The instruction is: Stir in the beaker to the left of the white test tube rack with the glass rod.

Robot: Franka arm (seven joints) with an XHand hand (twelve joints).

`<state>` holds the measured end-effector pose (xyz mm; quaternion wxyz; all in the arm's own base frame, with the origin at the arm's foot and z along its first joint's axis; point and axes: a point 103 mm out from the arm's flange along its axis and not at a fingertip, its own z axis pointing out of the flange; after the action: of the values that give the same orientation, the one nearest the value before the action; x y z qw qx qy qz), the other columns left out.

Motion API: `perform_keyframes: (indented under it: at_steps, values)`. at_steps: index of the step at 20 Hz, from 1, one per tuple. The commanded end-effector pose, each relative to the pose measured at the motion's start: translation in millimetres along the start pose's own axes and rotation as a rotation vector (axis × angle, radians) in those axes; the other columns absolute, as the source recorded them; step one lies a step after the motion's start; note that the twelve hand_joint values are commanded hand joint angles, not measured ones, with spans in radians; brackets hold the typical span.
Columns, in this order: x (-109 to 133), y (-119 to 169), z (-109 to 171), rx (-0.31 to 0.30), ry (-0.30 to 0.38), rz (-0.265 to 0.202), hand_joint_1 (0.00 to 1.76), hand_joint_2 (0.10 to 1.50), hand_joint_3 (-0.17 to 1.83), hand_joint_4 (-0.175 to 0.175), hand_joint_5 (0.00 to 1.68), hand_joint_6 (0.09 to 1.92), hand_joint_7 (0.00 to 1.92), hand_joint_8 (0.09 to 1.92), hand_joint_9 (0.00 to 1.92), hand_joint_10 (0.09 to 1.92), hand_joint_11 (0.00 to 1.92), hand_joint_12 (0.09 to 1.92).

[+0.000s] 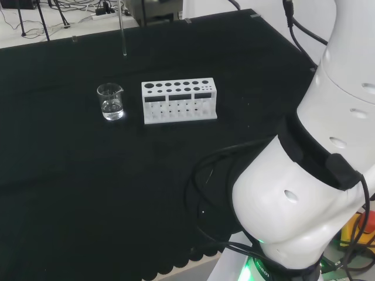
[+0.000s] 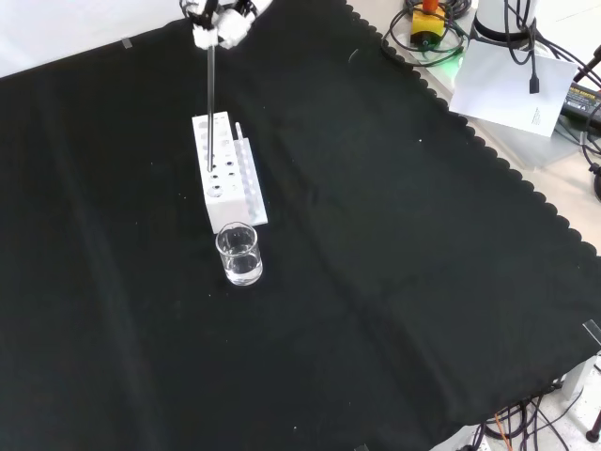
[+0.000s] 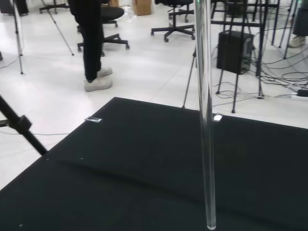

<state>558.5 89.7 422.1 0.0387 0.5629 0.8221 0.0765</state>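
1. Tabletop (image 2: 394,282) was covered in black cloth with a scalloped edge in the front view; the task's ware sat toward the far left part in the head view.
2. White arm links (image 1: 304,193) took up the right side of the head view, with black cables looped beside them.
3. White test tube rack (image 1: 179,100) stood upright on the cloth, its top full of round holes; in the front view (image 2: 228,181) it lay just behind the beaker.
4. Robot hand (image 2: 218,21) showed at the top edge of the front view, fingers curled around the upper end of the glass rod, grasping it.
5. Glass rod (image 2: 210,103) hung about vertical from the robot hand, clear and thin. In the front view its lower end overlapped the rack top. In the head view (image 1: 122,32) its tip was above the cloth behind the beaker, well apart from it. Wrist view (image 3: 205,120) showed the rounded tip hanging free above bare cloth.
6. Beaker (image 1: 111,102) sat just left of the rack in the head view, clear, with a spout and a little clear liquid in the bottom; the rod was not in it. Front view (image 2: 238,254) showed it nearest the camera.
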Motion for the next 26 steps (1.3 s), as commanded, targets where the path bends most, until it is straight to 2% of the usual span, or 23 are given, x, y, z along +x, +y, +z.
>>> perform_keyframes:
  at_steps: [1, 12, 19, 26]
  values:
    - [15, 6, 12, 0.011, 0.015, -0.033, 1.29, 1.09, -0.02, -0.175, 1.06, 0.57, 1.08, 1.17, 1.56, 0.93, 1.63, 0.67]
    - [27, 24, 38, 0.038, 0.04, -0.067, 1.29, 1.09, -0.02, -0.175, 1.06, 0.57, 1.08, 1.17, 1.56, 0.93, 1.63, 0.67]
    - [30, 29, 55, 0.053, 0.063, -0.078, 1.29, 1.09, -0.01, -0.175, 1.06, 0.57, 1.08, 1.17, 1.56, 0.93, 1.63, 0.67]
    - [32, 31, 75, 0.076, 0.059, -0.092, 1.29, 1.09, -0.01, -0.175, 1.06, 0.57, 1.08, 1.17, 1.56, 0.93, 1.63, 0.67]
